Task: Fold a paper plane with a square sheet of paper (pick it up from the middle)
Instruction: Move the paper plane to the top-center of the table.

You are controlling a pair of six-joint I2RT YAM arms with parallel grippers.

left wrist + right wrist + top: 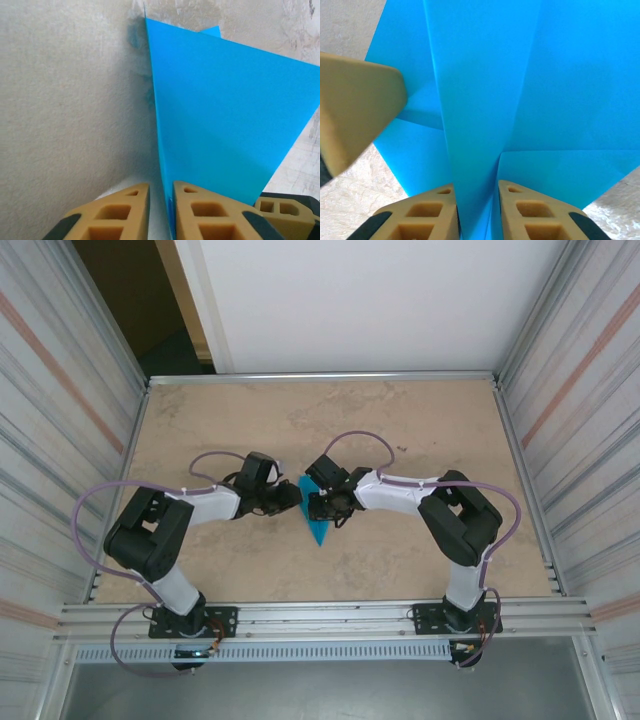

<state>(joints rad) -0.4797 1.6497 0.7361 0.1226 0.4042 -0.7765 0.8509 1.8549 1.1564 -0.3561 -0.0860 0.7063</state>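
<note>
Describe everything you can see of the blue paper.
The blue paper is thin, matte turquoise, partly folded with sharp creases and overlapping flaps, tapering to a point toward the near edge. It stands partly upright on the table. A ridged fold runs between the right gripper's fingers; one edge passes between the left gripper's slightly parted fingers.

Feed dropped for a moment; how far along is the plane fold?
Done: the blue paper already carries folded flaps and tapers to a point. In hand: the right hand pinches its raised centre ridge, while the left hand straddles an upright edge, jaws slightly apart. Left: probably flattening the wings into a finished dart.
</note>
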